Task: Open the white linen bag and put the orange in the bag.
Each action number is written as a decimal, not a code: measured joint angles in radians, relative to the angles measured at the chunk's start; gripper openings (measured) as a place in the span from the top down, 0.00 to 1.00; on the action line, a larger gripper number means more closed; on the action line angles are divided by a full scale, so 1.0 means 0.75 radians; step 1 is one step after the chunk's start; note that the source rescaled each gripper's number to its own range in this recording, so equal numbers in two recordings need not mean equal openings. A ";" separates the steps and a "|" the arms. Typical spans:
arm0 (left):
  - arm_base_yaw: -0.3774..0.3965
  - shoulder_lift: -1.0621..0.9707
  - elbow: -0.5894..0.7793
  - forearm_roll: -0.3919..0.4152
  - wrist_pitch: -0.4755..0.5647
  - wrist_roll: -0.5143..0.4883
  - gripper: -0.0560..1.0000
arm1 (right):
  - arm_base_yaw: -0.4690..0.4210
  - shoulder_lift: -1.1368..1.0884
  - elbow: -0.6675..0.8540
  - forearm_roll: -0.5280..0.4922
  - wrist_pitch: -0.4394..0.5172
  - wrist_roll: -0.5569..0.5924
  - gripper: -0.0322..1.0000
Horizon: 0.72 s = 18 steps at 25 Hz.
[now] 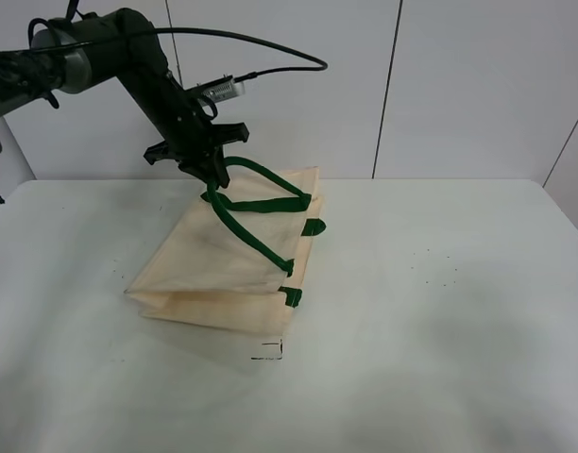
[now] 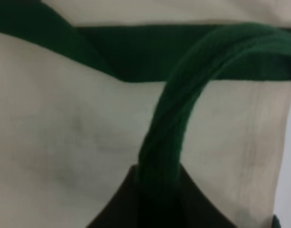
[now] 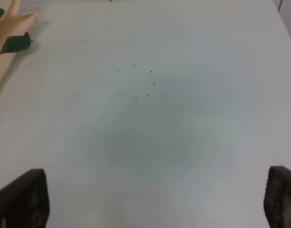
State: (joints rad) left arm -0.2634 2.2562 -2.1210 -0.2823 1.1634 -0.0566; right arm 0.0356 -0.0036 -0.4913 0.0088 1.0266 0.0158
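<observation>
Clamping green handle of white linen bag: left gripper, near bench rear edge | bag lies folded (left of centre) | right gripper: fingers spread wide.

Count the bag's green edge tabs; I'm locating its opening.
2. One tab sits on the right edge of the white linen bag, just below the handles; the other is further along that edge, nearer the camera. More may be hidden.
</observation>
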 joint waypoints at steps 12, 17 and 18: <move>-0.001 -0.001 0.000 0.220 -0.013 0.012 0.18 | 0.000 0.000 0.000 0.000 0.000 0.000 0.00; 0.024 -0.001 0.000 0.427 0.004 -0.089 0.17 | 0.000 0.000 0.000 0.000 0.000 0.000 0.00; 0.040 -0.001 0.000 0.429 0.007 -0.095 0.17 | 0.000 0.000 0.000 0.000 0.000 0.000 0.00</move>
State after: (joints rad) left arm -0.2336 2.2553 -2.1210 0.0398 1.1687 -0.1277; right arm 0.0356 -0.0036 -0.4913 0.0088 1.0266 0.0158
